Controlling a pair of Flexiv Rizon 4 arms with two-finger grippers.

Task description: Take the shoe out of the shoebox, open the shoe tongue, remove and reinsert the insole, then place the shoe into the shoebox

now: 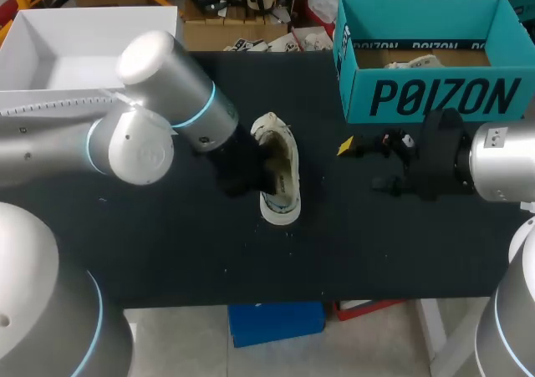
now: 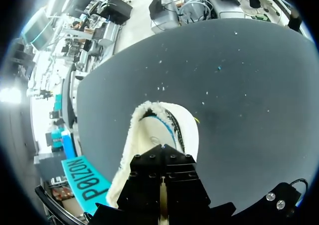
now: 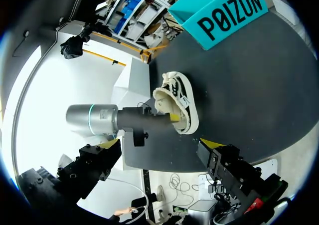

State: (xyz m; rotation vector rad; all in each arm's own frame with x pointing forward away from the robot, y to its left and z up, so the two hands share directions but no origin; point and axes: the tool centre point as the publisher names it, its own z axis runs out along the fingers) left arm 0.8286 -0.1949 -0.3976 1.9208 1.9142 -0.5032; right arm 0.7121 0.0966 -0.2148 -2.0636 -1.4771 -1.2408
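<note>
Shoebox (image 1: 435, 101) sits well apart, far right. Shoe (image 1: 284, 170) is half hidden by left claw (image 3: 174, 117), grip not discernible; long axis runs near-to-far. Right claw (image 1: 365, 166) is held wide.

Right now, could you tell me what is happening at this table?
The white shoe lies out of the teal shoebox, on the black table. The left gripper is down at the shoe's opening. The right gripper hangs open and empty in front of the shoebox, apart from the shoe.

White shoe (image 1: 280, 172) is lying mid worktop (image 1: 167, 252), opening showing from above. Teal shoebox (image 1: 435, 97) is standing open at far-right corner, well apart from shoe.
</note>
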